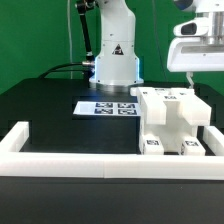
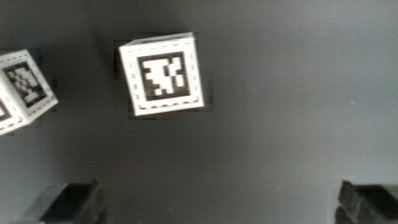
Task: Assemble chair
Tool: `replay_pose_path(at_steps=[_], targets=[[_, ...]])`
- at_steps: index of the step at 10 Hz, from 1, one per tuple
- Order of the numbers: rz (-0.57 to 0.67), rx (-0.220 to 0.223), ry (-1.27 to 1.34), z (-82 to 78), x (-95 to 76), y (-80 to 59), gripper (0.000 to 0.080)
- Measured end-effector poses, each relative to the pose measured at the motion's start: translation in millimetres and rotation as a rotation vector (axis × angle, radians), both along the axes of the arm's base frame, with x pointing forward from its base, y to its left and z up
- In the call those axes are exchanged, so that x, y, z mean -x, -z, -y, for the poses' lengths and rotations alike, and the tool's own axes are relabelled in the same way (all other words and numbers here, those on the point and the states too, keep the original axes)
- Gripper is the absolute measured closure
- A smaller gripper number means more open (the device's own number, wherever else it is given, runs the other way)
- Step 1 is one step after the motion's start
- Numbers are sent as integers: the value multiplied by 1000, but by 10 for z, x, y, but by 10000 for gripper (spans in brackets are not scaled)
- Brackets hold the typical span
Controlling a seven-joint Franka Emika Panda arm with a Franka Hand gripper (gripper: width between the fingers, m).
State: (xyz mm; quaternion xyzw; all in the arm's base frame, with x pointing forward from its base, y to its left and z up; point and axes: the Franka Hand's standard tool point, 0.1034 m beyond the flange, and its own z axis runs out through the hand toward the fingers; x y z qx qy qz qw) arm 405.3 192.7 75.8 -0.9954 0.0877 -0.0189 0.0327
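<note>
Wrist view shows our fingers point(image 2: 71, 200) spread wide and empty over a tagged chair piece point(image 2: 164, 78). We see the chair point(image 1: 170, 120) blocks clustered on the table point(image 1: 50, 110) just beside the marker board point(image 1: 108, 108), resting against the border rail point(image 1: 80, 160), probably to brace them for joining.

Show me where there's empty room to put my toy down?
Bare black table spreads from the white rail on the exterior view's left to the marker board and chair pieces. The exterior view's right is crowded with those pieces.
</note>
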Motion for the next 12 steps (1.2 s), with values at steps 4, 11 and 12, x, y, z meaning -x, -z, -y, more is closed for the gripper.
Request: replay_pose_path(at_steps=[4, 11, 12], targets=[[8, 6, -8, 3, 42, 74, 151], [3, 40, -29, 73, 134, 419, 151], [-3, 45, -29, 73, 150, 467, 151]])
